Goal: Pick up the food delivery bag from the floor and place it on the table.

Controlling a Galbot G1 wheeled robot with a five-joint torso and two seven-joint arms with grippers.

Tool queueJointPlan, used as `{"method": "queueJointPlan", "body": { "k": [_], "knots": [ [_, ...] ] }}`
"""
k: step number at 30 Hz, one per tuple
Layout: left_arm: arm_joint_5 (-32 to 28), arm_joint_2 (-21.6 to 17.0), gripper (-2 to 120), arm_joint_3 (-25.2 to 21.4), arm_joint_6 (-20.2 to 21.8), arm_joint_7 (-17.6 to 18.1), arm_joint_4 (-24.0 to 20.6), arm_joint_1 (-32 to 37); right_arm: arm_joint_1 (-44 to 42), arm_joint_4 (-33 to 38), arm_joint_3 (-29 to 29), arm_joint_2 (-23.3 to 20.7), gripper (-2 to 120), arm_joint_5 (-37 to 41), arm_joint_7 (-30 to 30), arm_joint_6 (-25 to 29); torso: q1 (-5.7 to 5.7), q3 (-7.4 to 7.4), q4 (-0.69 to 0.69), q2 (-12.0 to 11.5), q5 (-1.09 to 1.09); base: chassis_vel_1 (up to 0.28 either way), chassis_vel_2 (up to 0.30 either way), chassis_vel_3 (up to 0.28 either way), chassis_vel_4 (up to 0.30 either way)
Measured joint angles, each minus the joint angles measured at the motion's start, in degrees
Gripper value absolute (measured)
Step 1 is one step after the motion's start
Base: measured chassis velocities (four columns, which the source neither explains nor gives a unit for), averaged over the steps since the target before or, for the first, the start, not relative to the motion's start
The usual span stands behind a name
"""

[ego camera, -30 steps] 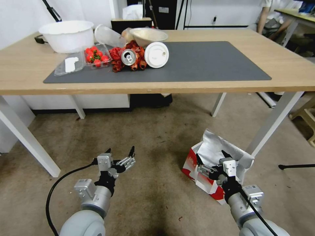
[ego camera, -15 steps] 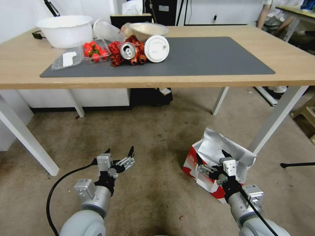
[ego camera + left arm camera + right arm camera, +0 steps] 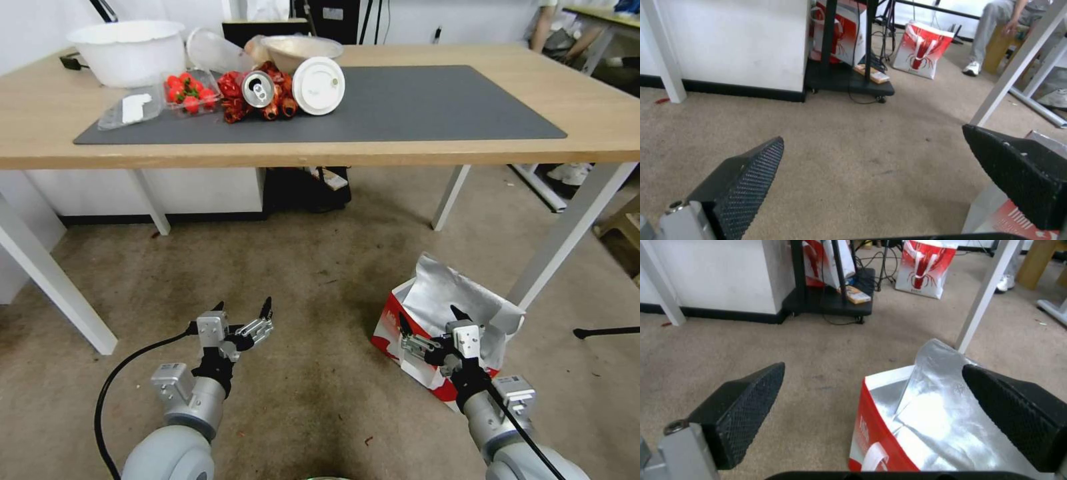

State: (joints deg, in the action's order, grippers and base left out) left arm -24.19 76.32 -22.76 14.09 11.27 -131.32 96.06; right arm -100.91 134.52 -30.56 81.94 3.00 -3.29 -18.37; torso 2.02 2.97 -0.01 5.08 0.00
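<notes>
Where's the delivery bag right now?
The food delivery bag stands on the floor at the head view's right, beside a table leg, under the open right gripper.

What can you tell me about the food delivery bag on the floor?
The boxy white food delivery bag with red side panels stands open on the grey-brown carpet floor beside a white table leg. Its crinkled silver foil lining sticks up above the rim. The right claw hovers open over it, not gripping.

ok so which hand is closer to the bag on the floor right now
Right. The right hand hangs open just above the bag, over its near edge, not touching it. The left hand, also open, is off to the bag's left above bare floor.
</notes>
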Motion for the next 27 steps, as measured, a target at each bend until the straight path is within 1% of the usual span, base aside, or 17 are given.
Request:
{"method": "queueJointPlan", "body": {
  "k": [14, 18, 27],
  "knots": [
    [0.03, -0.16, 100, -0.04, 0.03, -0.10, -0.34, 0.14, -0.40, 0.62, -0.15, -0.28, 100, 0.00, -0.07, -0.07, -0.28, -2.93, 0.00, -3.22, 0.00, 0.000, 0.000, 0.000, 0.000],
    [0.08, -0.12, 100, -0.05, 0.00, -0.19, -0.38, 0.30, -0.58, 0.76, -0.15, -0.27, 100, 0.00, -0.12, -0.07, -0.40, -2.97, 0.00, -3.88, 0.00, 0.000, 0.000, 0.000, 0.000],
    [0.28, -0.11, 100, -0.08, -0.14, -0.31, -0.54, 0.50, -0.68, 0.96, -0.15, -0.23, 100, -0.07, -0.16, -0.04, -0.45, -2.97, 0.00, -3.97, 0.00, 0.000, 0.000, 0.000, 0.000]
  ]
}}
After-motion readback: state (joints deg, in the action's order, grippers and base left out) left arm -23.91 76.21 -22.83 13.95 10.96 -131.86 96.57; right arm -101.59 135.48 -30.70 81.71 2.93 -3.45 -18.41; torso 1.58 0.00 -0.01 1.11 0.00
